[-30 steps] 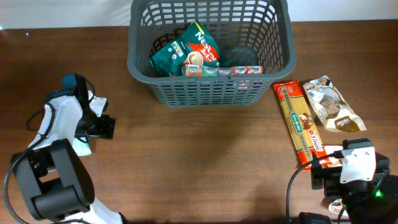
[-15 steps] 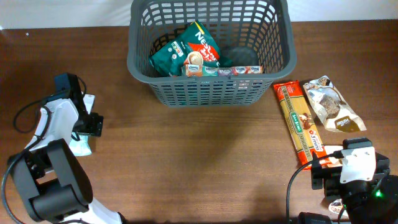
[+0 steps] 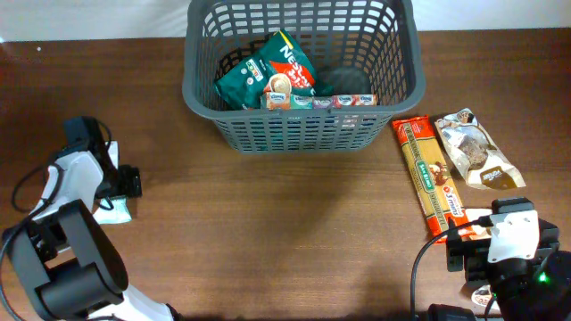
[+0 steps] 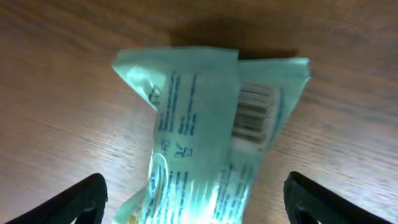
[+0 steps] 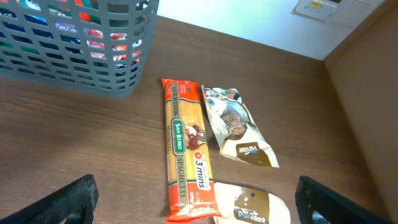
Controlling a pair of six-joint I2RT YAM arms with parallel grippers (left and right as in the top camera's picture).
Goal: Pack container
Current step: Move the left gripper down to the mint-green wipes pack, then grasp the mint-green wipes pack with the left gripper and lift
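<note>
The dark grey slotted container (image 3: 203,94) stands at the table's far middle and shows in the right wrist view (image 5: 81,62). It holds a green coffee packet (image 3: 277,67) and a flat box (image 3: 321,101). My left gripper (image 3: 116,192) is open at the left edge. In the left wrist view its fingers (image 4: 196,208) straddle a mint-green packet (image 4: 211,130) lying on the wood; that packet also shows from above (image 3: 114,212). My right gripper (image 3: 504,241) is open and empty at the front right, its jaws (image 5: 205,208) above a white-and-brown pouch (image 5: 249,208).
An orange spaghetti packet (image 3: 431,174) and a brown-and-white snack pouch (image 3: 477,150) lie right of the container; both show in the right wrist view, the spaghetti (image 5: 185,149) beside the pouch (image 5: 236,124). The table's right edge runs close by.
My left arm has swung left and toward the table's left edge, over the mint-green packet. The right arm and the packets on the right have not moved.
</note>
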